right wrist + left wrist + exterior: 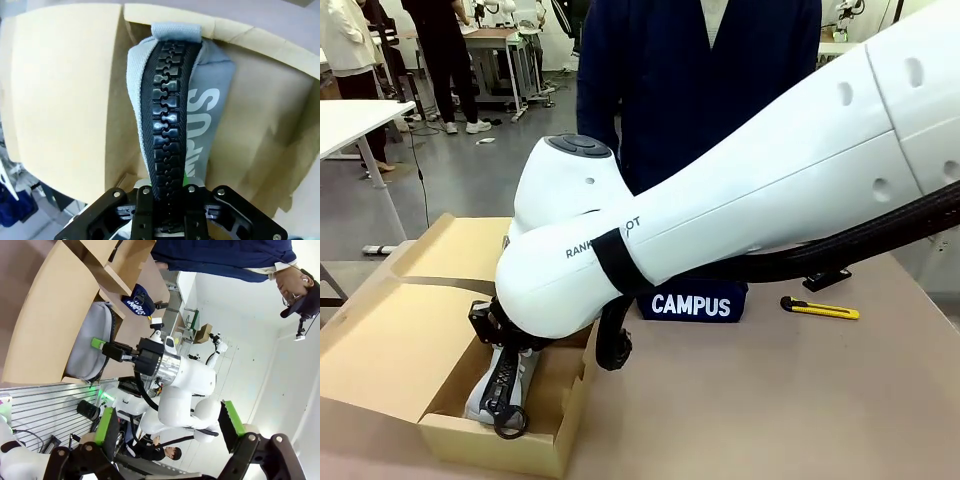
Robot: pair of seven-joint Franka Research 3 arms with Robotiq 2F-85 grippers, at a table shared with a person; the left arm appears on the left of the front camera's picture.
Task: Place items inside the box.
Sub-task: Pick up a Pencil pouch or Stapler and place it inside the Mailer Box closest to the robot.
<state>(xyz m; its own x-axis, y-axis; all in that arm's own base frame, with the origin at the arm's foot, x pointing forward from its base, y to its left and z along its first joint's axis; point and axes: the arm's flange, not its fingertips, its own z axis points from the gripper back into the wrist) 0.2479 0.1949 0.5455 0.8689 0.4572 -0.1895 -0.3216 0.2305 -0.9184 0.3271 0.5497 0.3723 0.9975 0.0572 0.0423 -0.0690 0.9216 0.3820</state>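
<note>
Since the grey pouch [165,100] belonged in the box [380,350], the right tool [168,195] hung clamped on its zipper end, lowering it in.

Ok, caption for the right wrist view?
Right gripper shut on the pale grey zip pouch at its black zipper, inside the cardboard box.

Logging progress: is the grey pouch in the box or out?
In, not released: the grey pouch sits between the box walls, with the right gripper shut on it.
</note>
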